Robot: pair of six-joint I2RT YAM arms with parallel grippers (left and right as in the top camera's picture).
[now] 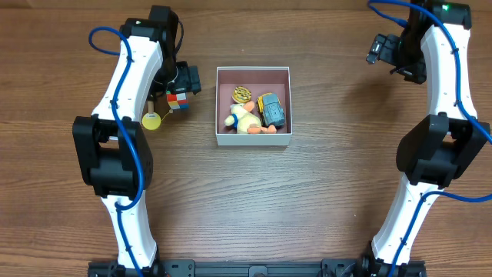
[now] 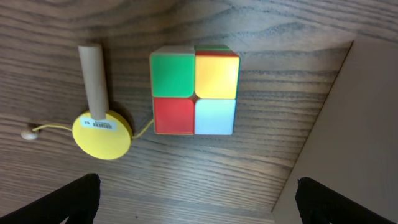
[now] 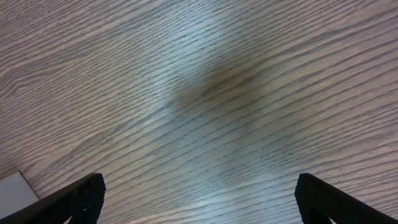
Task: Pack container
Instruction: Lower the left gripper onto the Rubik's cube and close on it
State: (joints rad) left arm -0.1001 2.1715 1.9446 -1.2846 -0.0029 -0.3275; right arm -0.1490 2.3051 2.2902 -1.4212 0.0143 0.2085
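Note:
The container [image 1: 254, 139] is a square white-walled box with a mauve-pink floor, at the table's middle. In it lie a round yellow-brown toy [image 1: 242, 94], a pale duck toy [image 1: 244, 119] and a blue-grey toy car [image 1: 270, 111]. A colour cube [image 1: 178, 101] sits on the table left of the box; in the left wrist view [image 2: 194, 90] it shows green, yellow, red and pale blue faces. My left gripper [image 1: 183, 83] [image 2: 196, 205] is open and empty, just above the cube. My right gripper [image 1: 384, 50] [image 3: 199, 205] is open and empty over bare table at the far right.
A yellow disc [image 1: 152, 120] [image 2: 101, 134] with a wooden stick [image 2: 93, 81] and a string lies left of the cube. The container's white wall [image 2: 348, 137] fills the right of the left wrist view; its corner [image 3: 12, 190] shows in the right wrist view.

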